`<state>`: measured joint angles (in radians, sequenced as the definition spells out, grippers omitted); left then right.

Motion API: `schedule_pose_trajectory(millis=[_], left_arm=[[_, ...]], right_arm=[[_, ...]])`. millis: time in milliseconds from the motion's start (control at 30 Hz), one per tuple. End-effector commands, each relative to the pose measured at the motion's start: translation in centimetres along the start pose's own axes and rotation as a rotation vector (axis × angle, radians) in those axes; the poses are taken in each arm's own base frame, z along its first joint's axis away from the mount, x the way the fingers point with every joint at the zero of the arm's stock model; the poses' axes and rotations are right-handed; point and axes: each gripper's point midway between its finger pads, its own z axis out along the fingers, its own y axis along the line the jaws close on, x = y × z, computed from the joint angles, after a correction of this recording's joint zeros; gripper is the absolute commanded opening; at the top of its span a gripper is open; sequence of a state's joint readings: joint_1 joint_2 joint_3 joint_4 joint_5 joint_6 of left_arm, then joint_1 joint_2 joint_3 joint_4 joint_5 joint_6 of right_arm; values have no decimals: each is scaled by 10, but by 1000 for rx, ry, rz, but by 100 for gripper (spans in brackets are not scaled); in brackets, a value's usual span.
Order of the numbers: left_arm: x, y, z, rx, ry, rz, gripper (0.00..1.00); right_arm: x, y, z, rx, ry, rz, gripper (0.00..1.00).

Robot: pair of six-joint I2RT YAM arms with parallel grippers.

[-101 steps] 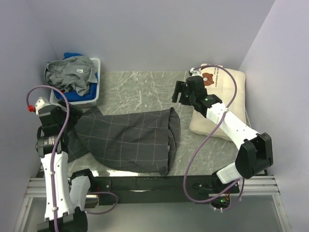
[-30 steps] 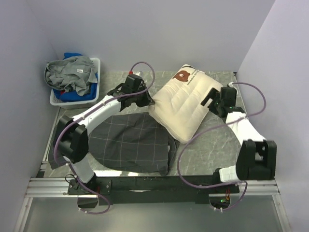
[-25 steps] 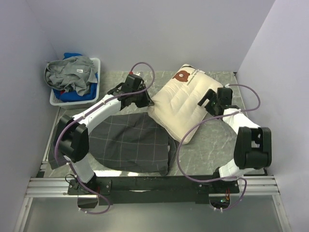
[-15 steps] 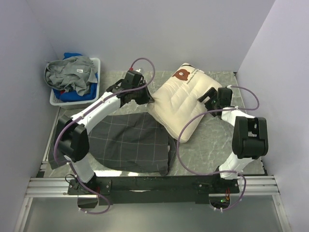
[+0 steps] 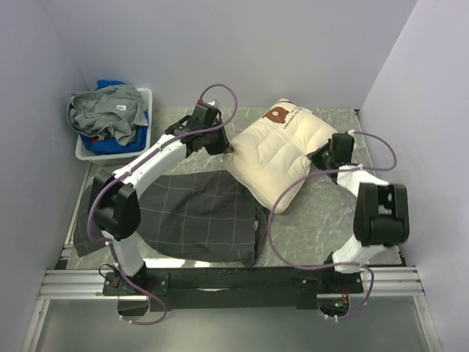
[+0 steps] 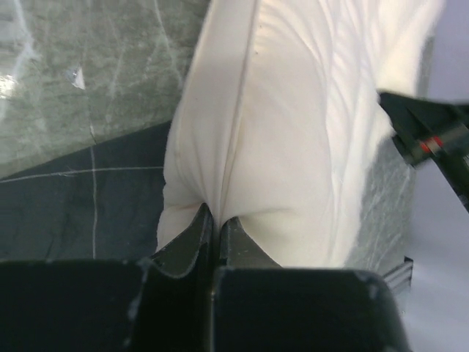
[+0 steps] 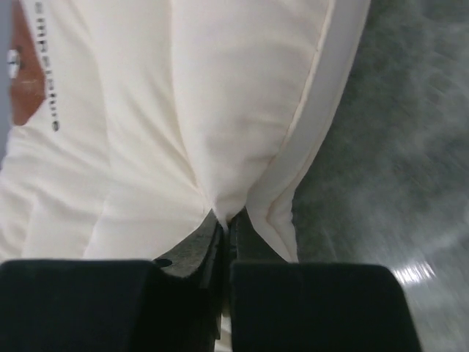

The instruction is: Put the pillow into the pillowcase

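The left gripper (image 5: 224, 149) is pinching the left edge of the pillow (image 5: 282, 150), its jaws pressed together on a fold of fabric, and the right gripper (image 5: 318, 155) is nipping the opposite edge the same way. The pillow is stretching bunched between them over the back of the table (image 5: 322, 220), just beside the pillowcase (image 5: 190, 216), which is lying flat at front left.
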<state>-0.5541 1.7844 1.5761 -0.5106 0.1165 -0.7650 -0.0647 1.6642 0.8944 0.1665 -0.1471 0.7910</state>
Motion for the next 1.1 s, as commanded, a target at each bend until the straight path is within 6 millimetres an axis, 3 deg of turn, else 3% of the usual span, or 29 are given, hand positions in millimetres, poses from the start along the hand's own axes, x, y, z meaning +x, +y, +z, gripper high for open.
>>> schedule_pose_trajectory(millis=[0,67,100,167,200,300,433,467,600,667,700,767,933,967,1067], left_arm=[[-46,-22,-1,10,-160,47,1],[-46,-21,6,-3,-155,64,1],[-47,-23,13,-4,-150,71,1],[-44,-28,19,1,-142,81,1],[-43,-30,24,4,-140,82,1],[-27,-51,33,41,-122,110,1],[-1,-80,41,69,-127,152,1],[9,-93,41,97,-124,156,1],[39,-113,54,133,-70,181,1],[49,-122,57,130,-59,203,1],[55,-122,62,125,-47,210,1],[67,-126,63,131,-33,214,1],[84,-128,67,149,-6,199,6],[85,-127,67,149,-2,200,11],[87,-130,67,164,11,226,23]], right_arm=[[-27,48,-82,-67,-164,-61,0],[-11,47,-106,-58,-187,-76,0],[-11,60,-135,-112,-237,-79,0],[9,51,-151,-126,-234,-82,0],[16,51,-170,-149,-238,-89,0],[33,23,-188,-121,-235,-103,0],[54,-20,-193,-34,-210,-129,0],[55,-26,-194,-18,-213,-123,0],[65,-40,-200,13,-186,-126,1],[67,-34,-208,-18,-169,-132,14],[71,-33,-212,-26,-147,-139,36],[76,-19,-220,-105,-116,-173,54],[85,4,-228,-199,-42,-262,68],[88,9,-225,-215,-25,-279,74],[94,17,-223,-216,10,-327,75]])
